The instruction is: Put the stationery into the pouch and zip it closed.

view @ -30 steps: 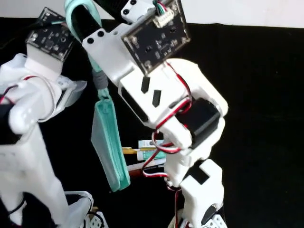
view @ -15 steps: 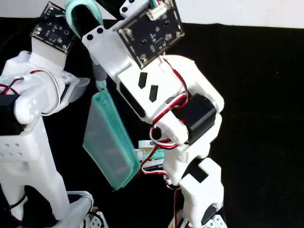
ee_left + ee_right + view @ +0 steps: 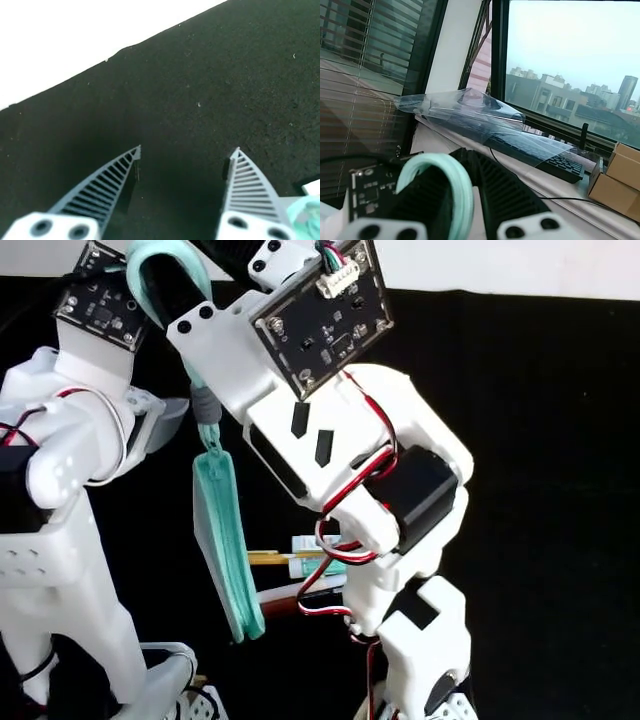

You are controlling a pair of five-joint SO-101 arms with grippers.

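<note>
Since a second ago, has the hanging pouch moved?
Yes. The pouch twisted broadside, then back edge-on, ending slightly farther left of the stationery.

Bare table (image 3: pixel 540 490) on the outer side of my right arm (image 3: pixel 400 410) gave wide passage. The pouch (image 3: pixel 225 540) hung from my right hand (image 3: pixel 462 165) and filled the narrow gap between both arms. It and my right arm partly screened the stationery (image 3: pixel 305 562) on the table. My left hand (image 3: pixel 187 148) gaped over bare table, finger gap free.

Both arms raised close together, wrists high.
The left gripper (image 3: pixel 185 152) has its fingers spread apart; the right gripper (image 3: pixel 465 154) points upward, clamped on the pouch strap (image 3: pixel 432 161).
</note>
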